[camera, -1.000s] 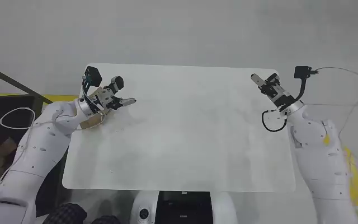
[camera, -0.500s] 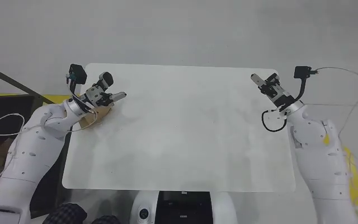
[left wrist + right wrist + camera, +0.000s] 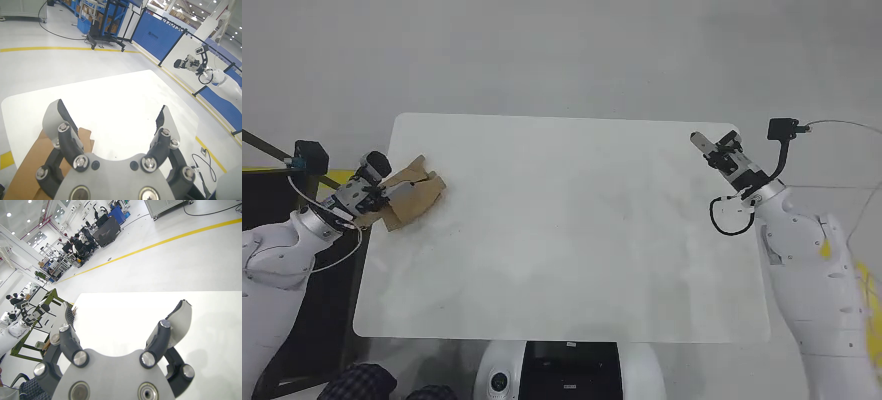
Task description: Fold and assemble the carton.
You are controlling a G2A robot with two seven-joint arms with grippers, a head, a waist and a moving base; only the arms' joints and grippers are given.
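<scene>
A flat, unfolded brown carton point(image 3: 414, 197) lies at the left edge of the white table point(image 3: 572, 250). My left gripper point(image 3: 380, 180) hovers over the carton's outer end, at the table's edge. In the left wrist view this left gripper point(image 3: 111, 115) is open, and the carton point(image 3: 36, 151) lies below and beside one finger, with nothing between the pads. My right gripper point(image 3: 705, 142) stays over the table's far right corner. The right wrist view shows the right gripper point(image 3: 124, 309) open and holding nothing.
The left wrist view shows the other arm's gripper point(image 3: 182, 64) far across the table. A green-framed stand point(image 3: 24, 344) stands off the table's left side. White floor surrounds the table on the far side.
My left arm has drawn back to the left, towards the table's edge, uncovering the brown carton that it had mostly hidden. The right arm has not moved.
</scene>
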